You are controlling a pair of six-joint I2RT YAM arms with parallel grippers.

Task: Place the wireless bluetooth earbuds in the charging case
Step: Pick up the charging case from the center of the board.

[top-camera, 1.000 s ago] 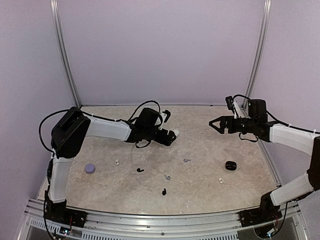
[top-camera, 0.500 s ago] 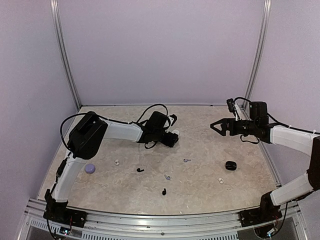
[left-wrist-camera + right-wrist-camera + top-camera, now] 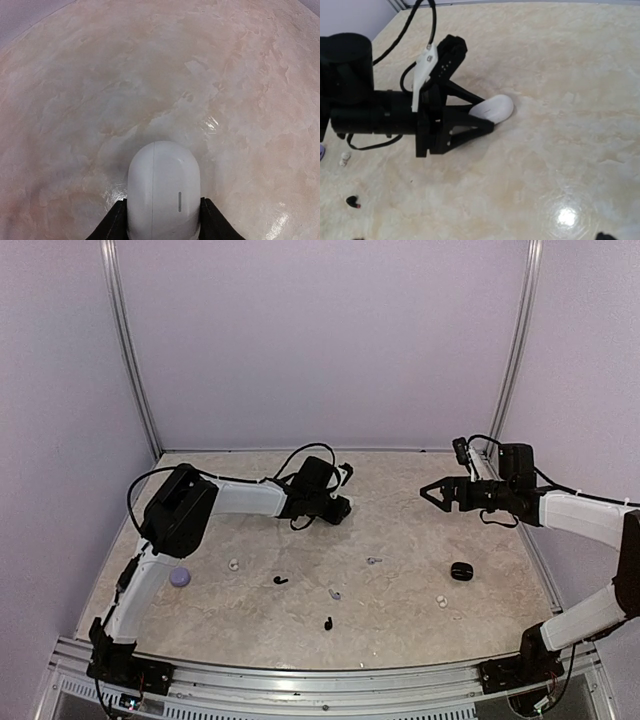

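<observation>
A closed white charging case [image 3: 164, 185] lies on the marble table, and my left gripper [image 3: 164, 201] is shut on it, one black finger pressed to each side. The right wrist view shows that same case [image 3: 496, 107] poking out from between the left gripper's fingers [image 3: 481, 128]. From above, the left gripper [image 3: 340, 508] hides the case. Several tiny earbuds lie loose nearer the front: a white one [image 3: 234, 564], a black one [image 3: 281, 580], a lavender-grey one [image 3: 374, 561]. My right gripper [image 3: 432, 492] hovers open at the far right with nothing in it.
A lavender case [image 3: 179, 577] sits at the left and a black case [image 3: 461, 571] at the right. More earbuds lie at the front: black [image 3: 328, 622], grey [image 3: 334, 593], white [image 3: 440, 602]. Purple walls and metal posts [image 3: 130, 350] bound the table.
The left arm has pushed further in over the white case and its jaws have closed from wide open onto the case's sides. The right arm has stayed still.
</observation>
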